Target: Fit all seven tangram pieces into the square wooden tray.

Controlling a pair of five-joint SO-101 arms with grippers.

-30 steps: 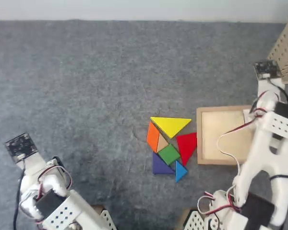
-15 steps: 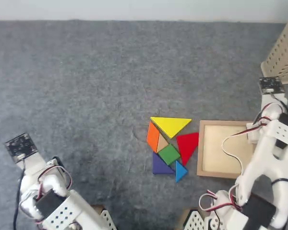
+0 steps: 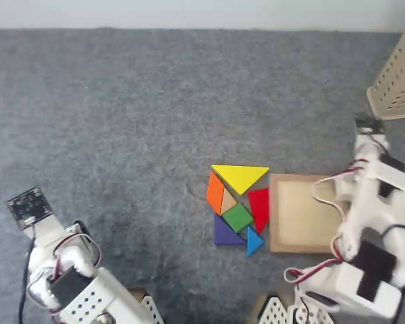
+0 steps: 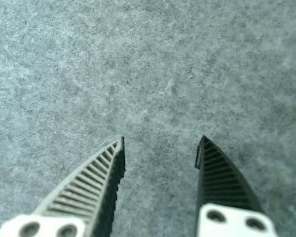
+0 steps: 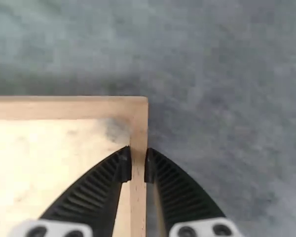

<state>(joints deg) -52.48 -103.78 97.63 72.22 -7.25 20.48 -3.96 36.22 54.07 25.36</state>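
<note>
High view: grey felt tabletop (image 3: 121,121) runs out to a pale wall strip (image 3: 189,13) along the far edge. A beige perforated basket (image 3: 398,74) sits in the far corner on the right arm's side. Square wooden tray (image 3: 297,216) is held raised off the felt. All seven tangram pieces lie outside it in one tight cluster just beside its edge:
- large yellow triangle (image 3: 239,177), farthest back
- orange parallelogram (image 3: 215,192)
- small tan triangle (image 3: 228,201)
- green square (image 3: 237,217), in the middle
- purple triangle (image 3: 225,233) and small blue triangle (image 3: 254,240), nearest the arms
- red triangle (image 3: 259,208), partly hidden beneath the tray's edge

White right arm (image 3: 378,202) hangs over the tray's opposite side, with cables looped across it. White left arm (image 3: 61,270) sits at the near corner, well apart from pieces and tray.

Left wrist view: left tool (image 4: 162,140) is apart with a wide gap. Its ribbed black fingers (image 4: 101,177) are over bare felt.

Right wrist view: right tool (image 5: 137,150) is clamped on the raised rim of the tray (image 5: 64,107). One finger is inside over the pale tray floor, the other outside over the felt. The grip point is near a tray corner.
</note>
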